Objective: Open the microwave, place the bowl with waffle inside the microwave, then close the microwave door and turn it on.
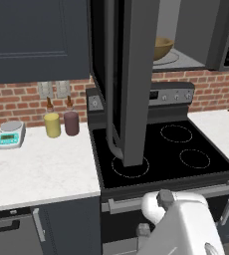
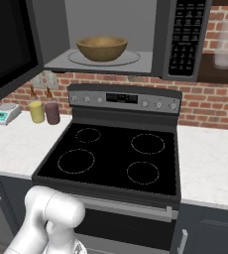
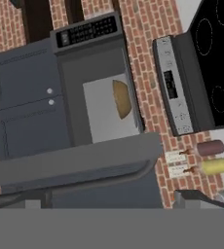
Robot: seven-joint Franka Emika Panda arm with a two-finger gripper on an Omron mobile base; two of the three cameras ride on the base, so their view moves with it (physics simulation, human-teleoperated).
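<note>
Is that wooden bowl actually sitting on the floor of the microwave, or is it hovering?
Touching. The right base view shows the bowl resting on the round plate on the floor of the microwave, with no gap beneath it.

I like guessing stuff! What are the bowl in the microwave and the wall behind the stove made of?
The bowl looks like wood: warm brown, smooth, with a dull sheen and no pattern, though it could be painted. The wall looks like brick: reddish blocks in staggered rows with pale lines between. The stove top looks like glossy black glass.
</note>
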